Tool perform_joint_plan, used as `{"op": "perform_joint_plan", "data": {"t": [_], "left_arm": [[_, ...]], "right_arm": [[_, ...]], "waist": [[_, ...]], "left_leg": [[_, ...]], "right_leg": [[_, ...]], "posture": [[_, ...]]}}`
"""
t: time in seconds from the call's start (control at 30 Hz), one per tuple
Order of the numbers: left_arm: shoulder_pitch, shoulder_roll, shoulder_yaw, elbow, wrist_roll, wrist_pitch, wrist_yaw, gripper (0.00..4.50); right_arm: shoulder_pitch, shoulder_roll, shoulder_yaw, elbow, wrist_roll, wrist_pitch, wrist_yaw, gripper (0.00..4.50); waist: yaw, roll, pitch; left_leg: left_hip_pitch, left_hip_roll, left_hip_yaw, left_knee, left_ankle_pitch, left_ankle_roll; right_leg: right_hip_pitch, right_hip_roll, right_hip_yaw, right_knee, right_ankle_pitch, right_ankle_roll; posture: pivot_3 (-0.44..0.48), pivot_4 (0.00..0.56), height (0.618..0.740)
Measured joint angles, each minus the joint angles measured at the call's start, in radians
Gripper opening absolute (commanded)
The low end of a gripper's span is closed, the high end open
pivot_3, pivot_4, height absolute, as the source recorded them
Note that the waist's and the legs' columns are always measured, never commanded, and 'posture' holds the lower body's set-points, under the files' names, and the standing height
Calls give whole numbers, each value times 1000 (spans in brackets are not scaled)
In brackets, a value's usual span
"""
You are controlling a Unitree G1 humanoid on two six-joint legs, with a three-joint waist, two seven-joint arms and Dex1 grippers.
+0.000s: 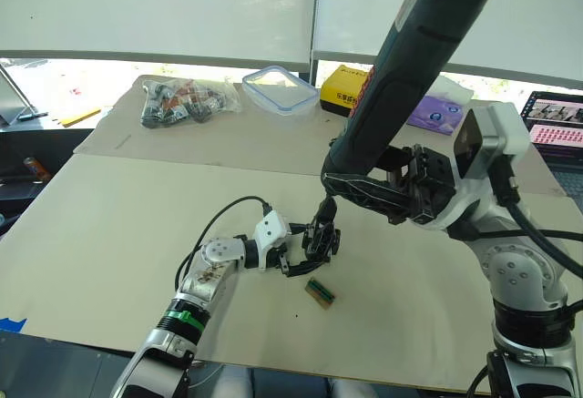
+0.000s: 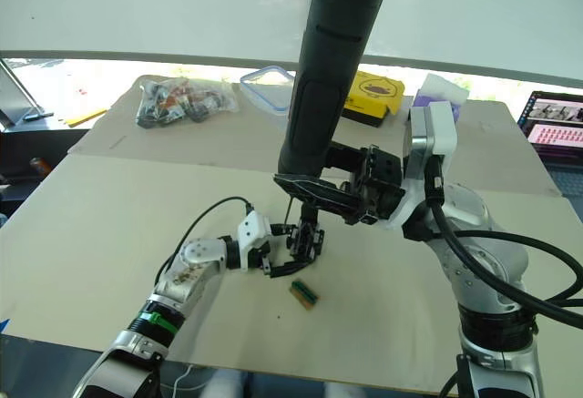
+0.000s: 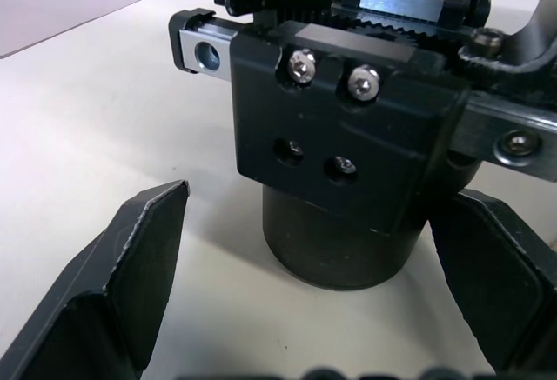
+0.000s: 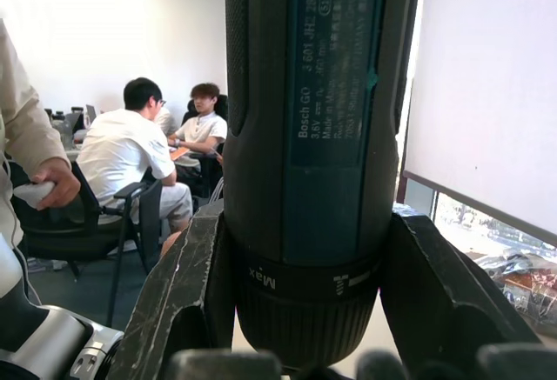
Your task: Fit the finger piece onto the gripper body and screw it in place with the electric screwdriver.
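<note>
The gripper body (image 1: 322,238) stands on the tan table (image 1: 137,225), a black part on a round base (image 3: 348,245) with a blocky screwed top (image 3: 344,128). My left gripper (image 1: 307,255) is open, its fingers (image 3: 130,284) on either side of the base; one stands clear of it. My right gripper (image 1: 353,186) is shut on the electric screwdriver (image 1: 410,61), held steeply tilted with its thin bit pointing down onto the top of the gripper body. The finger piece is hidden; I cannot tell it apart from the body's top.
A small green-and-brown block (image 1: 319,292) lies just in front of the gripper body. At the table's far side are a bag of parts (image 1: 187,102), a clear container (image 1: 281,88), a yellow box (image 1: 344,96) and a laptop (image 1: 556,125). People (image 4: 130,163) sit in the room beyond.
</note>
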Motion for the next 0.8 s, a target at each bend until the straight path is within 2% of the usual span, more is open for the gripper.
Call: {"op": "perform_joint_plan", "data": {"t": [0.37,0.4,0.47,0.53,0.8], "left_arm": [[-6,-22,-16,4,32,-3,-9,4470],[-7,-23,-16,4,35,-3,-9,3966],[-7,-28,-19,4,37,-1,-17,3305],[-7,-31,-19,4,37,-1,-21,2365],[-13,-12,-15,21,33,-30,-71,2275]], "right_arm": [[22,-6,-5,-5,0,0,-13,1906],[22,-6,-5,-6,0,0,-13,1906],[22,-6,-5,-7,0,0,-14,1906],[22,-6,-5,-9,0,0,-14,1906],[22,-7,-5,-10,0,0,-14,1906]], "waist": [[3,0,0],[4,0,0],[4,0,0],[4,0,0],[3,0,0]], "left_leg": [[0,0,0,0,0,0],[0,0,0,0,0,0],[0,0,0,0,0,0],[0,0,0,0,0,0],[0,0,0,-1,0,0]], "right_leg": [[0,0,0,0,0,0],[0,0,0,0,0,0],[1,0,0,-1,0,0],[1,0,0,-1,0,0],[0,0,0,-1,0,0]], "posture": [[0,150,740],[0,150,740],[0,150,740],[0,150,740],[0,150,740]]}}
